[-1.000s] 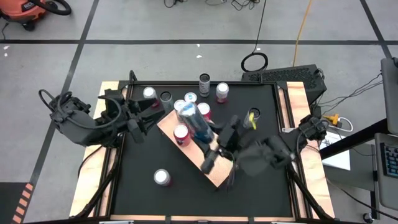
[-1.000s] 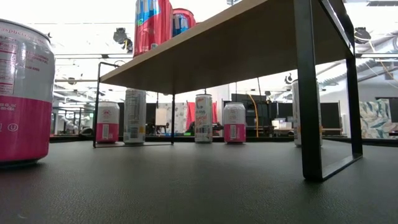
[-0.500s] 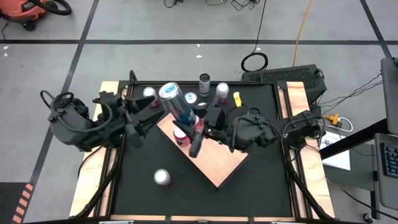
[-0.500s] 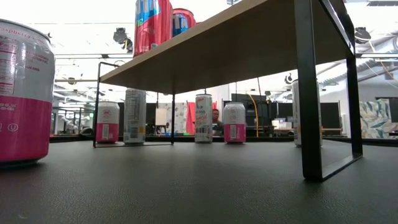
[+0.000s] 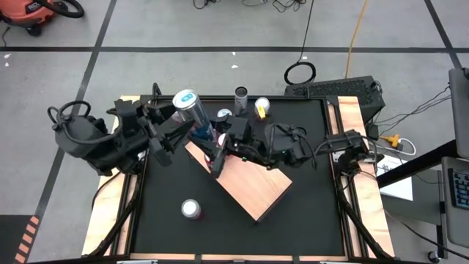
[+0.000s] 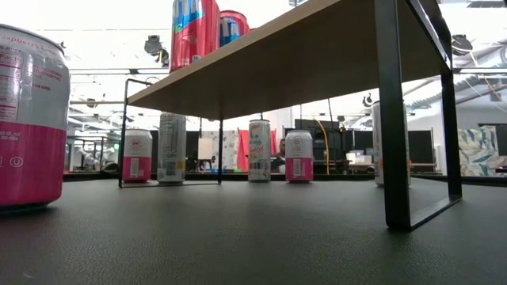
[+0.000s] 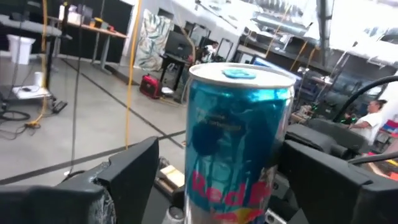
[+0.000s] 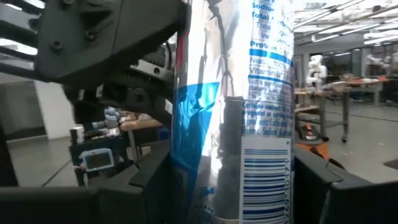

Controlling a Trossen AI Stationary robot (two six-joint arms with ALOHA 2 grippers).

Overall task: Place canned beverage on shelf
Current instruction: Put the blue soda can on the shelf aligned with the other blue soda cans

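Right gripper (image 5: 218, 155) clamps the blue can (image 5: 192, 115); left gripper (image 5: 183, 126) brackets it, open. Close left before right releases, above the shelf's (image 5: 256, 187) far-left corner.

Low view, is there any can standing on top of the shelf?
Yes, two cans stand upright at the far end of the shelf.

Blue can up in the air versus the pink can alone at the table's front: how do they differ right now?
The blue can is lifted over the shelf, held in the right end effector; the pink can stands on the black table, untouched. The blue can has a blue and silver body; the pink can is pink and white. Both have silver tops.
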